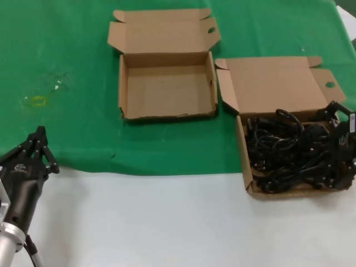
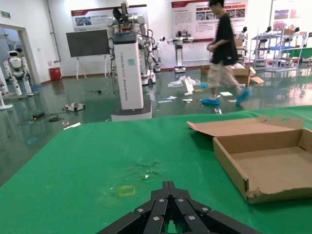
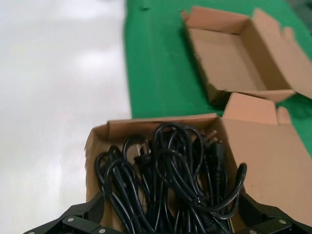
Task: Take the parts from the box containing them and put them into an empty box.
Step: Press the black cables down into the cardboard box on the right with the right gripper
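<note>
Black power cords (image 1: 292, 150), tangled in the tall-lidded box (image 1: 278, 83), right gripper (image 3: 165, 225) spread wide over them: soft, light, springy, likely to drag neighbours, best pinched at a raised loop; left gripper (image 1: 38, 149) closed, idle near the table edge.

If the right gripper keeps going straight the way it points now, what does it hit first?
Most likely the black power cords: the right gripper is open and aimed into the box containing them, with the tangle directly ahead between its fingers. How far off is unclear.
</note>
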